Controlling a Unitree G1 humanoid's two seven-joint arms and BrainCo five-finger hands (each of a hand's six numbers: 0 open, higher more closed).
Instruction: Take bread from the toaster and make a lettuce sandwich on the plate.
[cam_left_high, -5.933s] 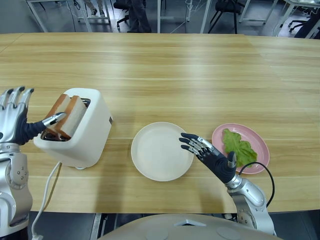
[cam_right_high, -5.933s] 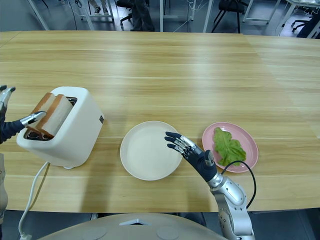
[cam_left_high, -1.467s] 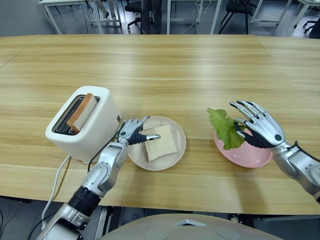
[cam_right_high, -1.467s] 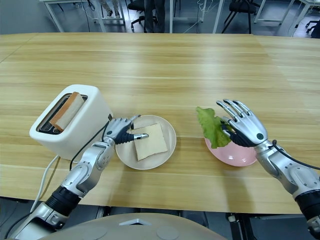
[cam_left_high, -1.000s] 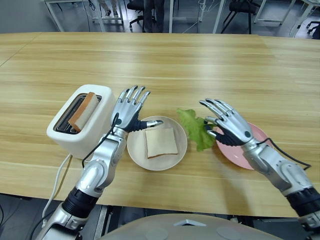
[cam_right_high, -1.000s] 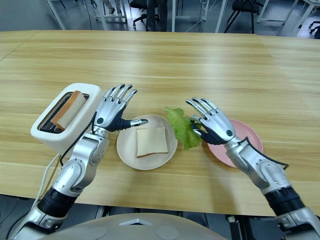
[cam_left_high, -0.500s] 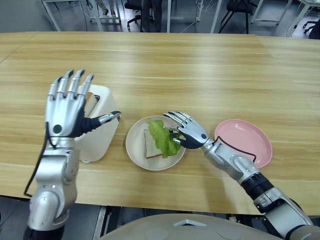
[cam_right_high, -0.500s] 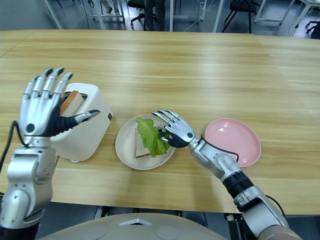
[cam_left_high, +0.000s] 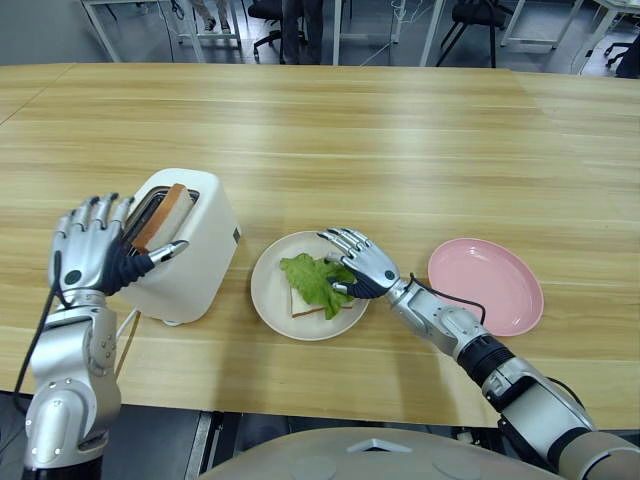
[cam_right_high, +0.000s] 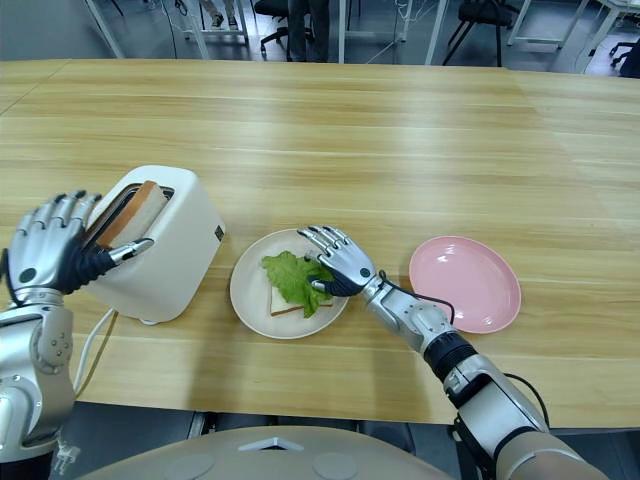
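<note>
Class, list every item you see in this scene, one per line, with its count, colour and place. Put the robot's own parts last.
table: one, light wood, under everything.
toaster: one, white, on the table's left side.
bread in toaster: one slice, brown-crusted, standing in a slot.
cord: one, white, running from the toaster off the near edge.
cream plate: one, cream, centre, near edge.
bread on plate: one slice, pale, lying on the cream plate.
lettuce leaf: one, green, on top of that slice.
pink plate: one, pink, right of the cream plate.
left hand: silver and black, open, at the toaster's left side.
right hand: silver and black, open, at the leaf's right edge.
</note>
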